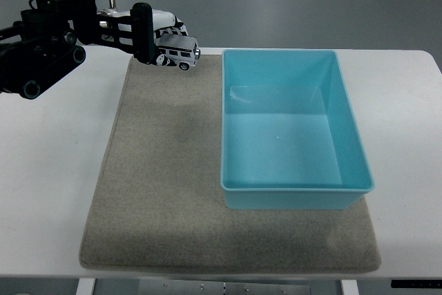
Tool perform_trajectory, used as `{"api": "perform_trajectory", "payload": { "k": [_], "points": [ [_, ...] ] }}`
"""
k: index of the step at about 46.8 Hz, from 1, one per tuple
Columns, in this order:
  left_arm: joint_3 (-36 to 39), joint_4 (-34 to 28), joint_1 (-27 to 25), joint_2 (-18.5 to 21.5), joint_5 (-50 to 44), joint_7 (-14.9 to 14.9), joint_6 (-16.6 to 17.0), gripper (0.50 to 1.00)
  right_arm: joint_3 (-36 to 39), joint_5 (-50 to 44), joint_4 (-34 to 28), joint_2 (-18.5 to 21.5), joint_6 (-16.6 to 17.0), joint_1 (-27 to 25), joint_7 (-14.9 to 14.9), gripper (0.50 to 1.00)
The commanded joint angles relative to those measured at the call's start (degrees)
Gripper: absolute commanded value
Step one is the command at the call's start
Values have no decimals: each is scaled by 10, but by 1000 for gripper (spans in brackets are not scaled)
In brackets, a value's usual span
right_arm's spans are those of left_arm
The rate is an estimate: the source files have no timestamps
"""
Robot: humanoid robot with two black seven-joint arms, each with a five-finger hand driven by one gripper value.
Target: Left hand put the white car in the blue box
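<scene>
My left hand [153, 36] is shut on the white toy car [177, 51] and holds it in the air above the far left part of the grey mat [166, 170]. The car tilts a little, nose toward the right. The blue box [290, 129] stands open and empty on the right half of the mat, to the right of and nearer than the car. The black left arm [41, 43] comes in from the upper left. The right hand is out of view.
The white table [55, 170] carries the mat and the box. A grey floor lies beyond the table's far edge.
</scene>
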Motion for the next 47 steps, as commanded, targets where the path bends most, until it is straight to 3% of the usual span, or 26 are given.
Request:
{"api": "perform_trajectory", "payload": {
  "k": [1, 15, 23, 34, 47],
  "points": [
    [-2, -1, -21, 3, 1, 0, -2, 500, 0, 0, 0, 0, 0, 0, -1, 936],
    [-6, -45, -60, -8, 0, 0, -10, 500, 0, 0, 0, 0, 0, 0, 0, 936],
    [-6, -45, -87, -80, -25, 0, -33, 500, 0, 0, 0, 0, -1, 0, 0, 936],
    [2, -41, -75, -162, -19, 4, -43, 500, 0, 0, 0, 0, -1, 0, 0, 936],
    [58, -41, -53, -199, -16, 10, -35, 500, 0, 0, 0, 0, 0, 0, 0, 936]
  ]
}}
